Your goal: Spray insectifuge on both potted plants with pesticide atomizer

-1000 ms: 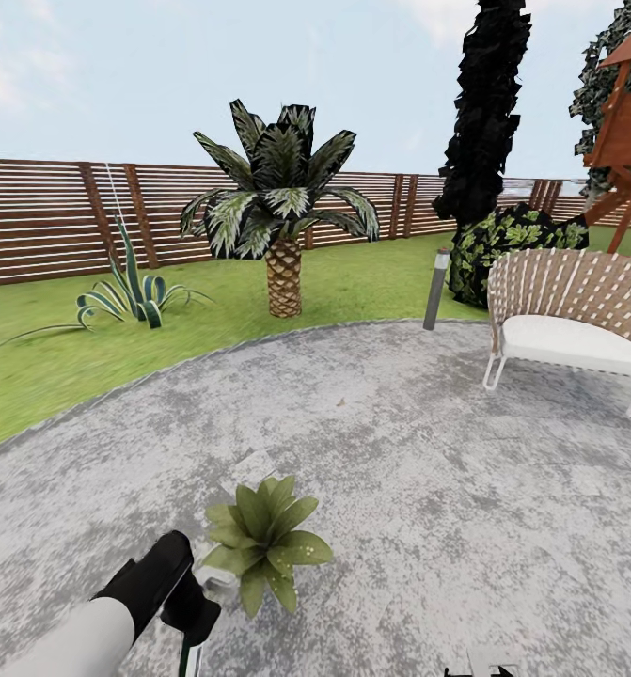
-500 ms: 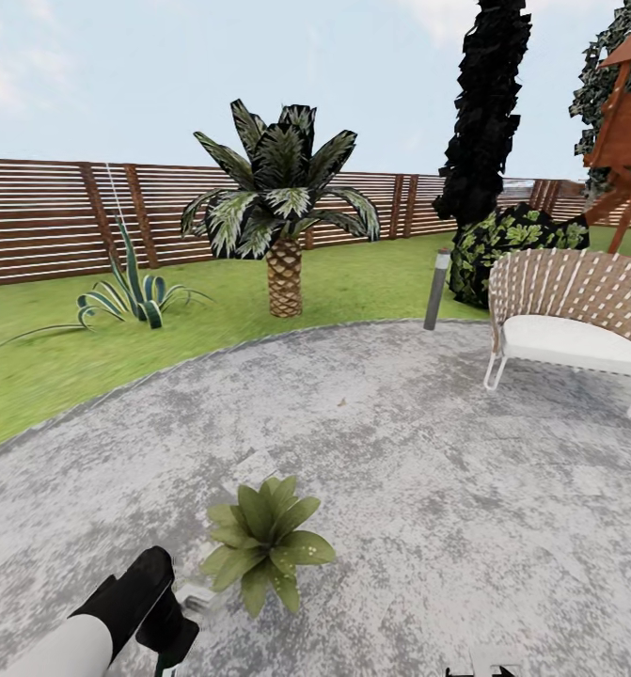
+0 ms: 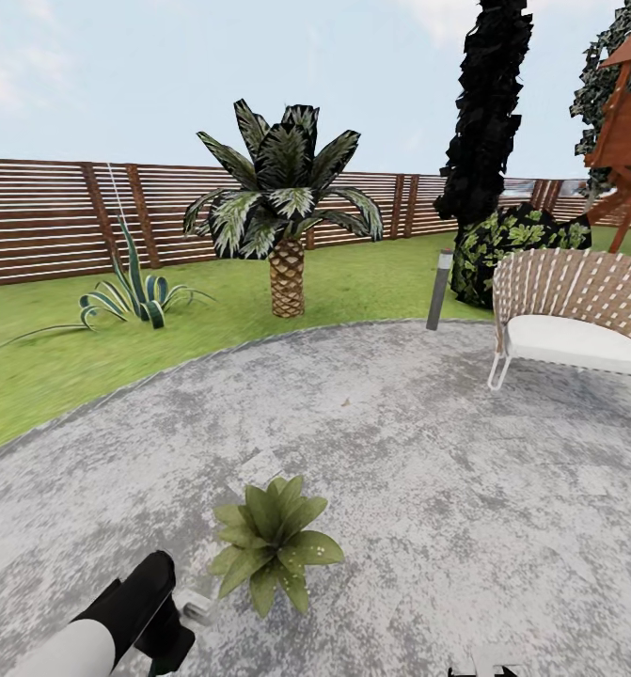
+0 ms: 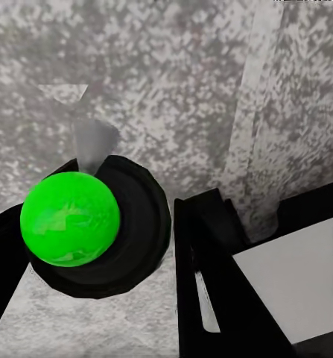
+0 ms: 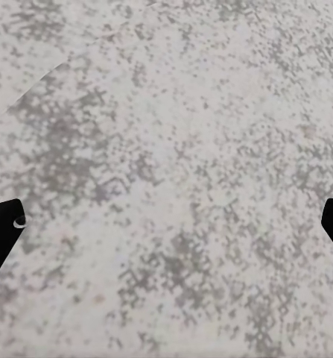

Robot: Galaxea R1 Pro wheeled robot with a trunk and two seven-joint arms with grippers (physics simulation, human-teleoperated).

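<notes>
Left fingers (image 4: 173, 246) clamped round atomizer (image 4: 88, 224), low beside potted plant (image 3: 270, 543) on patio (image 3: 428, 451). Right fingers (image 5: 166, 224) spread wide, nothing between. Prob light, stiff, slick plastic; best gripped mid-body, below nozzle.

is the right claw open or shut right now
Open. In the right wrist view, the right claw shows its two dark fingertips at opposite edges, with bare grey patio between them and nothing held.

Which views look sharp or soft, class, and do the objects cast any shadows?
Head view: even daylight, potted plant on the patio casts no clear shadow, fence slightly soft. Left wrist view: coarse, blocky paving, green ball crisp. Right wrist view: grainy, speckled paving, flat light.
</notes>
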